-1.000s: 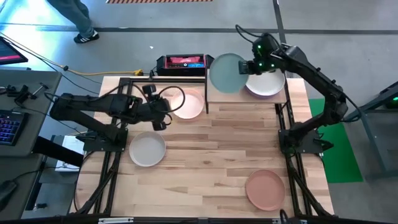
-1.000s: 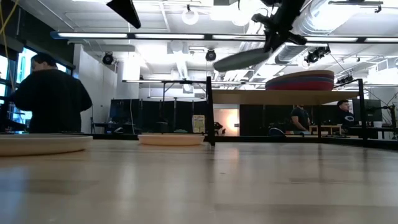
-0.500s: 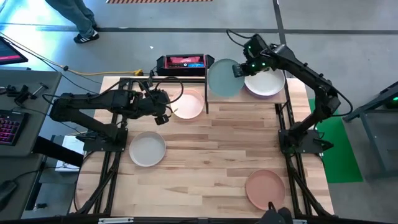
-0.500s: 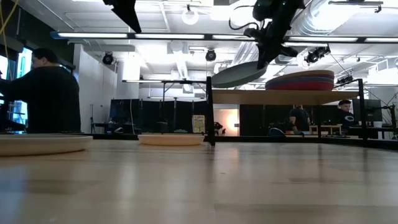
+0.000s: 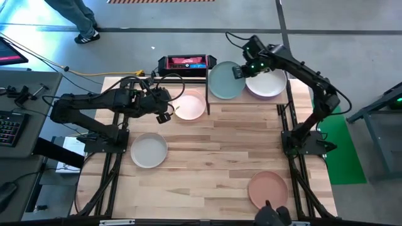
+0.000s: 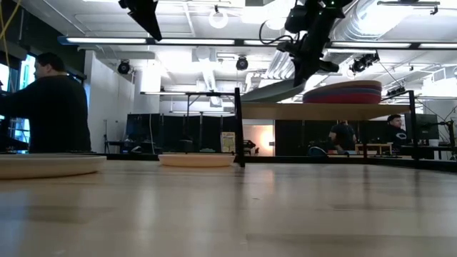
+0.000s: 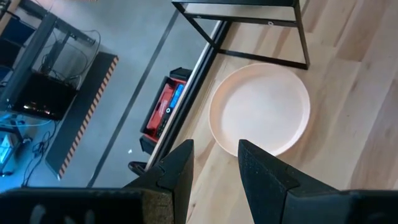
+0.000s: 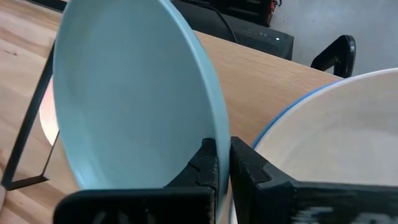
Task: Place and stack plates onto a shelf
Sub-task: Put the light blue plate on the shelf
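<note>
Teal plate (image 5: 224,81) tilted over the shelf (image 5: 217,101), beside stacked plates (image 5: 267,85).

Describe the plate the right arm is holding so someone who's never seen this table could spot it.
Find the shelf at the table's far edge. Over its left half, the right gripper pinches a teal plate by its rim, beside the plate stack. It is the only teal plate, and the only one gripped.

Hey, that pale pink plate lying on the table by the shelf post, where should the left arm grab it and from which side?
Probably the raised rim of the pale pink plate, on the edge nearest the left end effector, one finger inside and one outside. The plate lies flat and shallow, so only the rim offers a pinch. That near side is open; the far edge sits beside the shelf post.
</note>
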Robot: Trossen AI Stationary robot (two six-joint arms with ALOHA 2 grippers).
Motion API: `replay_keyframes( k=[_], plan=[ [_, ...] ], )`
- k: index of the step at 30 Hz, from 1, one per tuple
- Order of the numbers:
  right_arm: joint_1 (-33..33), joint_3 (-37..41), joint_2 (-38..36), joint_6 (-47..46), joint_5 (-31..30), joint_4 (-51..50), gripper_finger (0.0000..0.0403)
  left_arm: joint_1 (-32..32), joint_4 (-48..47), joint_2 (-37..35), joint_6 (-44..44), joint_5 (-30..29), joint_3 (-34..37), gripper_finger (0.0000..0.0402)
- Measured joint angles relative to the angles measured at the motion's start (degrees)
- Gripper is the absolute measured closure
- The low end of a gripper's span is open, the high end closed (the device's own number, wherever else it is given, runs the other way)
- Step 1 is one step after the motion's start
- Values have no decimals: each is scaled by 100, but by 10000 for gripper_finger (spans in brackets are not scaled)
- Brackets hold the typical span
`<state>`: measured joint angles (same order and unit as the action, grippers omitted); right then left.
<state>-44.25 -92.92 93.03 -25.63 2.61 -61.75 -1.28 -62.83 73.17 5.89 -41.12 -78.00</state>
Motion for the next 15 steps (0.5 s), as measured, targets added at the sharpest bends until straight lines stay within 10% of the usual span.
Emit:
replay_keyframes(
  k=[15],
  plan=[
    [-11, 1, 84, 134, -266, 31, 403, 0, 4, 0, -7, 0, 0, 284]
  ],
)
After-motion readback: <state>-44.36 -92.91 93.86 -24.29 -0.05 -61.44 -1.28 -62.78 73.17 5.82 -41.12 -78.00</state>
